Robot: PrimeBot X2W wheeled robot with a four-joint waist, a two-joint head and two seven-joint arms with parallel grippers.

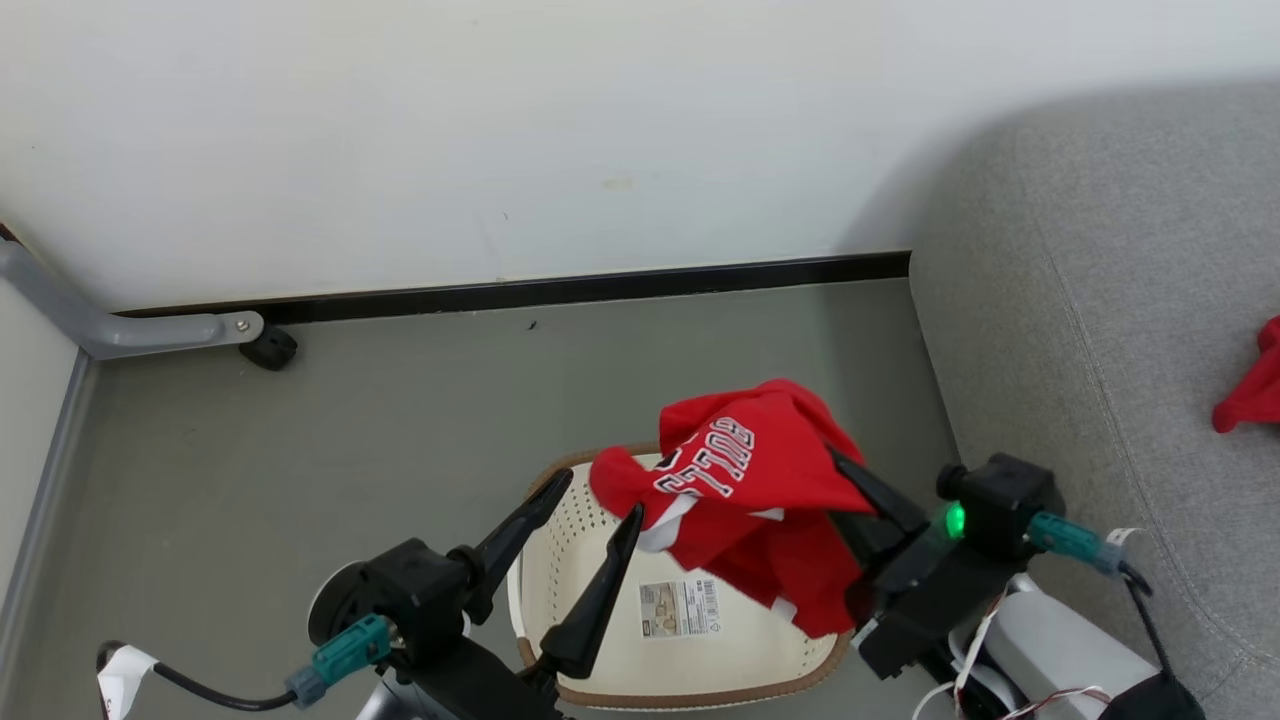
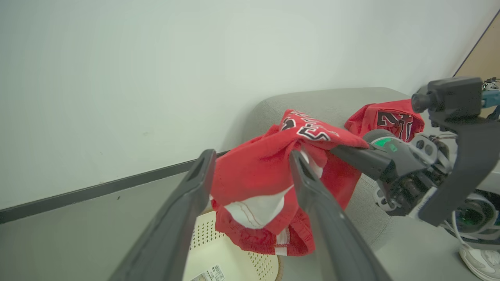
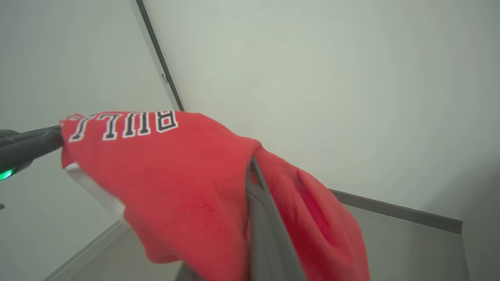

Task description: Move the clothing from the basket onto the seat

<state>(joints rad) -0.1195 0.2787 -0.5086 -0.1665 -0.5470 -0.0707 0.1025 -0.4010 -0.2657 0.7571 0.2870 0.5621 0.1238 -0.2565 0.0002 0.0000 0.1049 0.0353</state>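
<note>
The clothing [image 1: 760, 500], a red lettered garment, hangs above the basket [image 1: 700, 693], draped over the right claw [image 1: 850, 478], which is pinched together on it. The left claw [image 1: 600, 492] is spread apart, its fingers flanking the cloth's left end. Both arms angle inward over the basket. Another red piece [image 1: 1250, 385] lies on the seat [image 1: 1100, 300].

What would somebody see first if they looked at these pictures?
A bright red jersey with black-and-white lettering hangs in the air above the cream basket, pinched by the right end effector. The left end effector stands open just beside the jersey's left edge. Another red garment lies on the grey seat at the far right.
</note>
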